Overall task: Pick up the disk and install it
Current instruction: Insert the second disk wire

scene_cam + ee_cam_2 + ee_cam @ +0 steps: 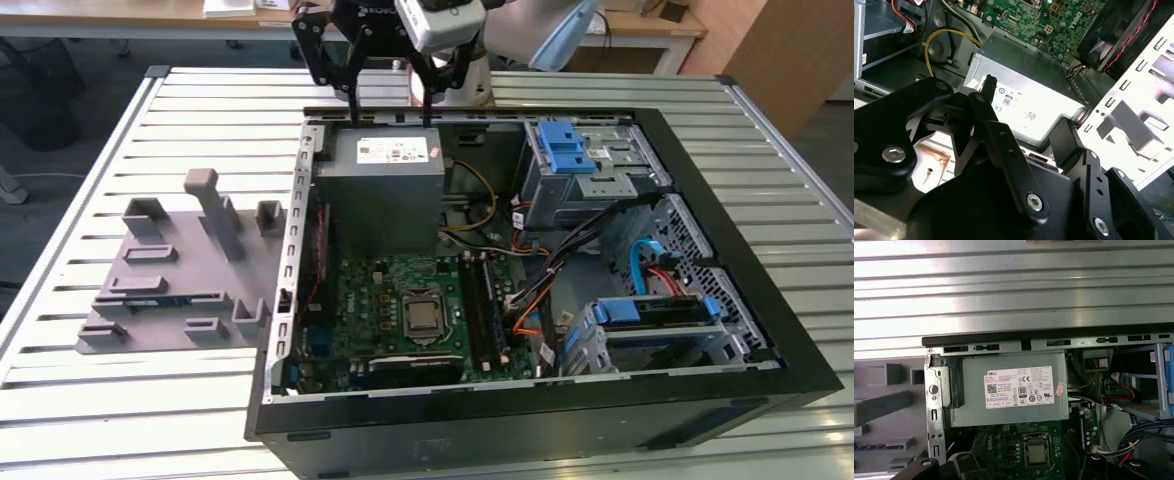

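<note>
though not yet gripped, disk (650, 312): in the drive cage (734, 345), near corner, exterior view's right.
handling: likely stiff, dense, shock-sensitive; best taken by the blue carrier's edges.
power supply (380, 180): farther back.
gripper (391, 115): farthest, fingers apart, empty, above the power supply.

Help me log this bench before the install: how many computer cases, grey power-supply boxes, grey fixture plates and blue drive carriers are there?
Computer case: 1
Grey power-supply box: 1
Grey fixture plate: 1
Blue drive carriers: 2
Total: 5
</note>
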Controlling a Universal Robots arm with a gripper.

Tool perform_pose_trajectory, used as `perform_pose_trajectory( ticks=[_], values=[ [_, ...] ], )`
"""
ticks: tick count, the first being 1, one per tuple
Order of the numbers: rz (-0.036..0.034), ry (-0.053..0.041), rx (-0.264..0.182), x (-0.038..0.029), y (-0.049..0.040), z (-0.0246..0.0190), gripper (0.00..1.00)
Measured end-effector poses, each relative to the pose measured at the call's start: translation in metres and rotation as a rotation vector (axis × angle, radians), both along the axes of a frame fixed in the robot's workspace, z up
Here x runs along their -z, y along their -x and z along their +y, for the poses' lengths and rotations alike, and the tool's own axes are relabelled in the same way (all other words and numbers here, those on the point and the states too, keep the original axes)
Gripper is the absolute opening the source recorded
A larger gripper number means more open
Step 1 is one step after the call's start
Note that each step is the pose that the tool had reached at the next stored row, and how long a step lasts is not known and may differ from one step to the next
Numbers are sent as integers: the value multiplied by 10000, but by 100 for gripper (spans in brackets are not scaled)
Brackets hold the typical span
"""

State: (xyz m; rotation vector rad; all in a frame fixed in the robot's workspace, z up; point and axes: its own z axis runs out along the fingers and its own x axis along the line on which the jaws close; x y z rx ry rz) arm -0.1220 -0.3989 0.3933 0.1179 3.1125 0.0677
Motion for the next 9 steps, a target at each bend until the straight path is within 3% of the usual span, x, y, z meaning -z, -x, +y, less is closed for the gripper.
perform_pose_trajectory(
  ticks=[1, 9],
  values=[
    [0, 0, 0, 0, 0, 0, 70],
    [0, 0, 0, 0, 0, 0, 70]
  ],
)
